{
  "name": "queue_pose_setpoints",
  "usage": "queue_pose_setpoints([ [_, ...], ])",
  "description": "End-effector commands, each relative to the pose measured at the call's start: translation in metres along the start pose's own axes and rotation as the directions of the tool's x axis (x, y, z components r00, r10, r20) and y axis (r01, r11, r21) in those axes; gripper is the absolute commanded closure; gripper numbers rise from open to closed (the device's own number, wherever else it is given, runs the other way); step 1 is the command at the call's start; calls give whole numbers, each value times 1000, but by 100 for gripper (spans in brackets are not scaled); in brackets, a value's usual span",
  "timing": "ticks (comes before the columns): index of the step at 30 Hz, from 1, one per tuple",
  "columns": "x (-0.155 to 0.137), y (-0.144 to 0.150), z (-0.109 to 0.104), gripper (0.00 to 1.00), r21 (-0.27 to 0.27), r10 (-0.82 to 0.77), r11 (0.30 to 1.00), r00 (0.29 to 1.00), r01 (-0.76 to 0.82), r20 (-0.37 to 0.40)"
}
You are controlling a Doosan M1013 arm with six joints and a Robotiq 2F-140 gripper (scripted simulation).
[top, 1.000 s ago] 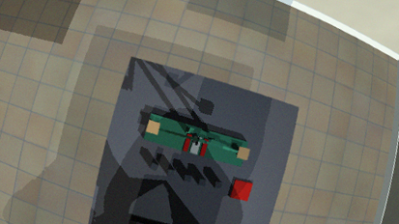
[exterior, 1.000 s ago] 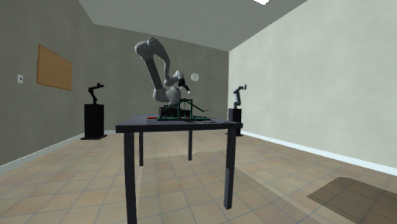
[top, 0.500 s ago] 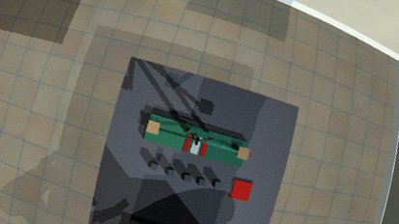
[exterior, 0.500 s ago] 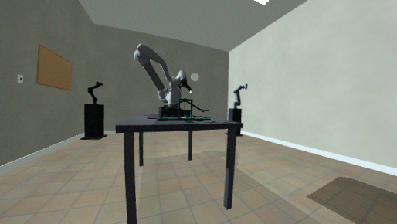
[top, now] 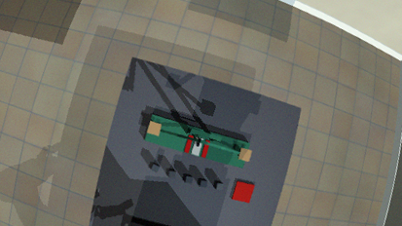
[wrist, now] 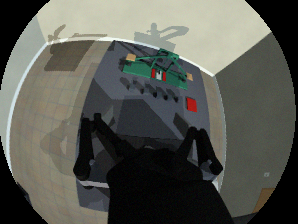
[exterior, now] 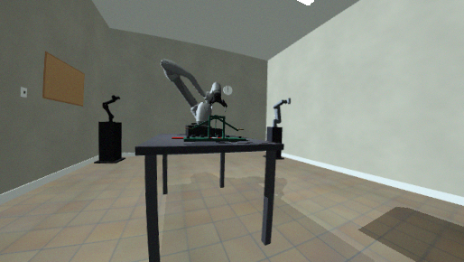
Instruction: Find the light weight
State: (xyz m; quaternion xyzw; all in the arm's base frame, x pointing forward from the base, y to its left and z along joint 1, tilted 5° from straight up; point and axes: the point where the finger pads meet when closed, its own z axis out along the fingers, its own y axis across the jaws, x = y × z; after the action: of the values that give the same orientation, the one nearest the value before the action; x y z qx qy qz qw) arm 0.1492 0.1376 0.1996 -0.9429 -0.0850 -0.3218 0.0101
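Green balance (top: 173,133); red dish (top: 243,192); grey table (top: 270,128).
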Motion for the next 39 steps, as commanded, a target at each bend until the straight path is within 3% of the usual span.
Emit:
queue_pose_setpoints([
  [1, 4, -2, 12, 0, -25, 75, 997, 996, -74, 48],
  [9, 12, -4, 27, 0, -59, 179, 983, 981, -175, 77],
  [18, 28, -7, 63, 0, -153, 434, 897, 891, -414, 132],
  [21, 28, -7, 63, 0, -153, 434, 897, 891, -414, 132],
  [25, 37, -10, 85, 0, -217, 571, 816, 806, -536, 155],
  [27, 44, -12, 102, 0, -266, 663, 742, 730, -615, 165],
  [28, 44, -12, 102, 0, -266, 663, 742, 730, -615, 165],
  [31, 54, -16, 127, 0, -344, 792, 605, 587, -718, 168],
  [32, 54, -16, 127, 0, -344, 792, 605, 587, -718, 168],
  [36, 68, -20, 162, 0, -443, 920, 390, 364, -807, 147],
  [38, 68, -20, 162, 0, -443, 920, 390, 364, -807, 147],
  [39, 72, -21, 170, 0, -466, 942, 334, 306, -820, 138],
])
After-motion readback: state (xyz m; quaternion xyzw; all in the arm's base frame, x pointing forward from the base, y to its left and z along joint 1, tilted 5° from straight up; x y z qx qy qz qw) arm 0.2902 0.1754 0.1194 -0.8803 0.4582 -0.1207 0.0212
